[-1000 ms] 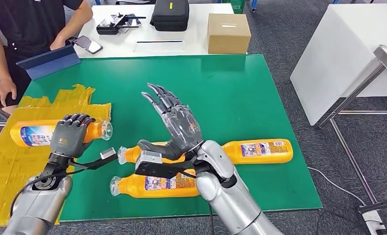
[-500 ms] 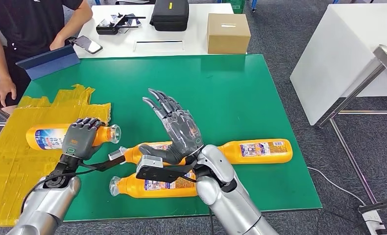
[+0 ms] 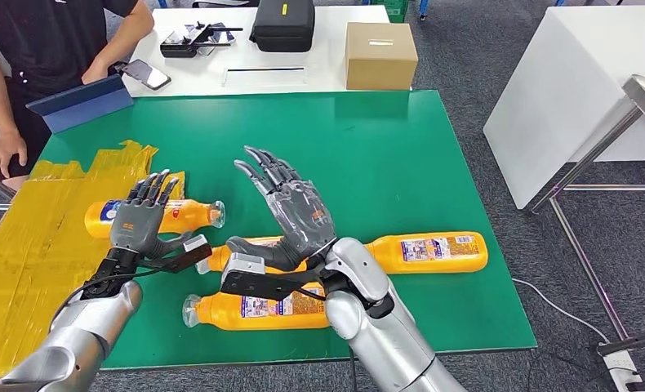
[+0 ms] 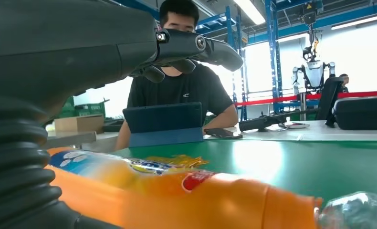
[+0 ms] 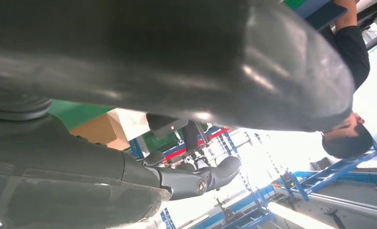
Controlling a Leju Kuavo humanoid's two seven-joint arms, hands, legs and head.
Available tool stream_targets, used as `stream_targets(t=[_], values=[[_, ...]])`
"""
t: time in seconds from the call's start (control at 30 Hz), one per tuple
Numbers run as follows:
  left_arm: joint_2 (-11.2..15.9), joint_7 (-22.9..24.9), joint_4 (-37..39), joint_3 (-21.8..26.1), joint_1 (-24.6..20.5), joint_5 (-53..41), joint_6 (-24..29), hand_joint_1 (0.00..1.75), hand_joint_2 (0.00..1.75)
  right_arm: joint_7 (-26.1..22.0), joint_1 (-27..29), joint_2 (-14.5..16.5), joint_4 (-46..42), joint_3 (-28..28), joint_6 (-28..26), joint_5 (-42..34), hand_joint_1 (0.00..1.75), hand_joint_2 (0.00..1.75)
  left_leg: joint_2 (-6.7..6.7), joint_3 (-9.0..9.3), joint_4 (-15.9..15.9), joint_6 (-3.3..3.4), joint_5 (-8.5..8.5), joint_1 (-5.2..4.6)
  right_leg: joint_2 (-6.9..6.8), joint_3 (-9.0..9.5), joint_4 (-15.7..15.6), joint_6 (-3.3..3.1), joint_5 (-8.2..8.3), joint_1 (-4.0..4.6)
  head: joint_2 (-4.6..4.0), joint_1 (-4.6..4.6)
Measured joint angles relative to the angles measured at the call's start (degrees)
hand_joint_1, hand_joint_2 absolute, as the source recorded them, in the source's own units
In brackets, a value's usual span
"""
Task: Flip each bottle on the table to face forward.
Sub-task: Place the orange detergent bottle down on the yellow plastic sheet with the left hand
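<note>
Four orange bottles lie on their sides on the green table (image 3: 401, 147). The left bottle (image 3: 184, 216) lies partly on the yellow sheet (image 3: 33, 237), clear cap pointing right, blue-and-white label at its left end. The left hand (image 3: 138, 222) sits over the near side of this bottle with fingers spread and raised, holding nothing; contact with the bottle cannot be told from the head view. In the left wrist view the same bottle (image 4: 186, 195) runs just below the hand, fingers stretched above it, not wrapped.

The right hand (image 3: 291, 214) is raised above the table middle, palm open, fingers fanned apart, empty. It hangs over the middle bottle (image 3: 246, 251), hiding most of it; only the neck end and a strip of orange show. The near bottle (image 3: 258, 312) lies just near of that, cap left, label up, its right end covered by the right arm. The right bottle (image 3: 429, 251) lies to the right, label facing up, left end hidden behind the right wrist.

The right wrist view is mostly dark blurred hand cover, nothing of the bottles readable.

Far side: a person (image 3: 50, 49) sits at a white table with a blue tablet (image 3: 82, 102), a cardboard box (image 3: 380, 55) and a black case (image 3: 283, 24).
</note>
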Motion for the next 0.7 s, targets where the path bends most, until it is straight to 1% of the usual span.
stream_targets(t=[0.37, 0.63, 0.7], values=[[-1.02, -3.97, -0.37, 4.00, 0.09, 3.02, 0.00, 0.00, 0.00, -0.07, 0.11, 0.02, 0.00, -0.13, 0.86, 1.85, 0.00, 0.00, 0.00, 0.00, 0.00, 0.00, 0.00, 0.00, 0.00, 0.00, 0.00, 0.00, 0.00, 0.00, 0.00, -0.01], [-1.07, -4.50, -0.76, 5.44, 0.20, 3.27, 0.01, 0.00, 0.00, -0.15, 0.13, 0.03, 0.00, -0.13, 0.89, 1.92, 0.00, 0.00, -0.01, 0.00, 0.00, 0.00, 0.00, 0.00, 0.00, 0.01, 0.00, 0.00, 0.00, 0.00, 0.00, 0.00], [-1.10, -5.32, -1.32, 5.94, 0.48, 3.88, 0.00, 0.00, 0.00, -0.34, 0.14, 0.04, 0.00, -0.13, 1.01, 1.98, 0.00, 0.00, 0.00, 0.00, 0.00, 0.00, 0.00, 0.00, 0.00, 0.02, 0.01, 0.00, 0.00, 0.00, 0.00, 0.00]])
